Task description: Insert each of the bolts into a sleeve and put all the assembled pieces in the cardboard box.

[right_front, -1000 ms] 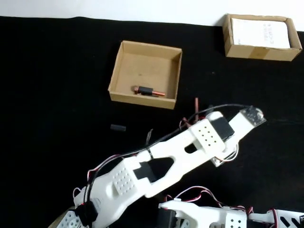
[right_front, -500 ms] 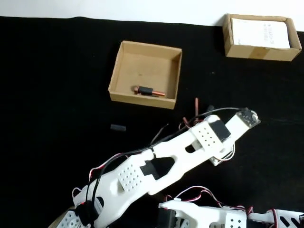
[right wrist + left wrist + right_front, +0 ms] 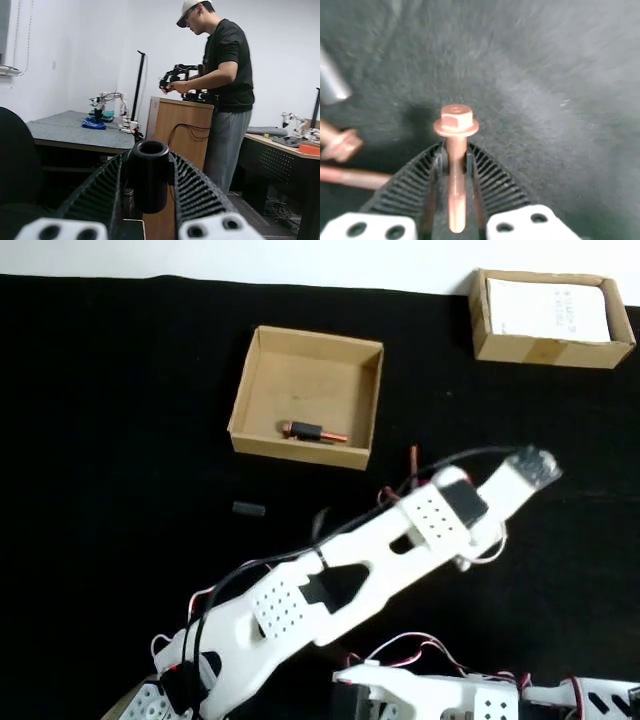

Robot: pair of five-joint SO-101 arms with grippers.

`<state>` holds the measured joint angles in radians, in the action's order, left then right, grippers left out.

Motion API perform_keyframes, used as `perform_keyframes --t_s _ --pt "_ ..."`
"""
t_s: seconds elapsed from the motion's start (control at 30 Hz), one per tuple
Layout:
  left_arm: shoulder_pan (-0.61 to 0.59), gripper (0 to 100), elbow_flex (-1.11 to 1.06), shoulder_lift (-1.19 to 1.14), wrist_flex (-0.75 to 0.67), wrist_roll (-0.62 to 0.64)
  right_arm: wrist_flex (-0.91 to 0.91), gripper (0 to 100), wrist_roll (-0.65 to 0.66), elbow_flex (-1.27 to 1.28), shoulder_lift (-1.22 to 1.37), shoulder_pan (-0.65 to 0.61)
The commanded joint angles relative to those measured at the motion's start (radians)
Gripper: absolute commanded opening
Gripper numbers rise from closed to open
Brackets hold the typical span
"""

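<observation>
Copper-toned bolt [image 3: 455,125], likely light, stiff, slick; left gripper [image 3: 455,152] clamped on shank under head, right gripper [image 3: 148,157] clamped on sleeve [image 3: 147,172].

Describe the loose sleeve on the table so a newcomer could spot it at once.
Find the cardboard box with one assembled piece inside. Just outside its near wall, on the black cloth, lies a short black sleeve. Unlike that piece, it shows no copper and lies alone.
</observation>
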<state>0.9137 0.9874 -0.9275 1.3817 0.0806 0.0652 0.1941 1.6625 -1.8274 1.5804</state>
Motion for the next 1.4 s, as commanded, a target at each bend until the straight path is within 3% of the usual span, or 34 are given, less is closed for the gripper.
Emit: perform_keyframes --t_s 0.0,0.17,0.5,0.7,0.87,1.0,1.23,1.37 --pt "-0.008 1 0.292 0.016 0.141 0.002 -0.050 0.8 0.011 0.137 -0.007 -0.084" --pt "-0.036 1 0.699 0.019 0.379 0.000 -0.084 0.8 0.006 0.136 -0.007 -0.280" --pt "-0.275 1 0.659 0.414 0.396 0.006 -0.113 0.8 0.005 0.142 -0.007 -0.849" --pt "-0.432 1 0.657 0.630 0.399 0.002 -0.332 0.8 0.003 0.134 -0.007 -1.259" --pt "-0.572 1 0.630 0.808 0.400 0.002 -0.549 0.8 -0.002 0.085 -0.007 -1.524" --pt "-0.647 1 0.371 1.040 0.400 -0.031 -0.753 0.8 -0.084 0.030 -0.007 -1.689" --pt "-0.627 1 -0.495 1.618 0.384 -0.118 -0.983 0.8 -0.083 -0.097 -0.007 -1.876" --pt "-0.607 1 -0.877 1.883 0.299 -0.120 -1.138 0.8 -0.080 -0.182 -0.007 -2.029"
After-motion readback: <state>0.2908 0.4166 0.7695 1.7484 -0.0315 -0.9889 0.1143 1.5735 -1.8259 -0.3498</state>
